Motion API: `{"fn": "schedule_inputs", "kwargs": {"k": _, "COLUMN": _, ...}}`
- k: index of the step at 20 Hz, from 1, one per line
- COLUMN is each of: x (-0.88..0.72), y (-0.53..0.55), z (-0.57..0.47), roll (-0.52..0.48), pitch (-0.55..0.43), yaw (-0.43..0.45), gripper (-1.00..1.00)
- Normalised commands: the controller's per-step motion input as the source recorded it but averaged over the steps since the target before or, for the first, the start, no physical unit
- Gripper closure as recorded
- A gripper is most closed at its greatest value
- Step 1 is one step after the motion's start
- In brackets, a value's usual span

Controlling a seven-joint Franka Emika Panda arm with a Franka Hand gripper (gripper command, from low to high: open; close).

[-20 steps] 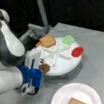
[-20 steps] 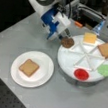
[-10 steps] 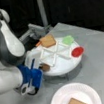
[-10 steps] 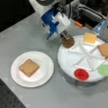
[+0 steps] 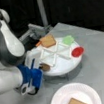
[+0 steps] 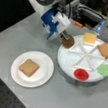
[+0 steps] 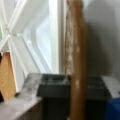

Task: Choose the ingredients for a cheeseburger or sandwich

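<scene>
At divided tray (image 6: 68,62) rim, arm angled down, gripper (image 6: 66,38) fingers pinching patty (image 6: 68,42) edge-on; 1 toast square (image 6: 29,67) on plate (image 6: 44,75).

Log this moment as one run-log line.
gripper: shut on dark brown round patty, at edge of white divided tray | white round paper plate: one tan toast square | yellow cheese square, red tomato disc: in tray

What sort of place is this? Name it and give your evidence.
Probably a lab test bench: a bare grey table against a dark backdrop, toy food in a white divided tray, and the pincer at the patty.
</scene>
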Motion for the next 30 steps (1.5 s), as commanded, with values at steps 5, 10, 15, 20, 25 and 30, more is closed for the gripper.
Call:
{"fn": "schedule_inputs", "kwargs": {"k": 5, "x": -0.05, "y": -0.05, "z": 0.14, "roll": 0.136, "pitch": 0.008, "yaw": -0.081, "gripper": 1.0}}
{"fn": "schedule_inputs", "kwargs": {"k": 10, "x": -0.09, "y": 0.0, "z": 0.24, "roll": 0.054, "pitch": 0.064, "yaw": -0.07, "gripper": 1.0}}
{"fn": "schedule_inputs", "kwargs": {"k": 15, "x": -0.07, "y": 0.04, "z": 0.35, "roll": -0.083, "pitch": 0.102, "yaw": -0.035, "gripper": 1.0}}
{"fn": "schedule_inputs", "kwargs": {"k": 20, "x": 0.02, "y": -0.01, "z": 0.43, "roll": -0.229, "pitch": 0.129, "yaw": 0.026, "gripper": 1.0}}
{"fn": "schedule_inputs", "kwargs": {"k": 25, "x": 0.17, "y": -0.1, "z": 0.3, "roll": -0.246, "pitch": 0.152, "yaw": 0.12, "gripper": 1.0}}
{"fn": "schedule_inputs", "kwargs": {"k": 30, "x": 0.38, "y": -0.24, "z": 0.13, "roll": -0.19, "pitch": 0.153, "yaw": 0.169, "gripper": 1.0}}
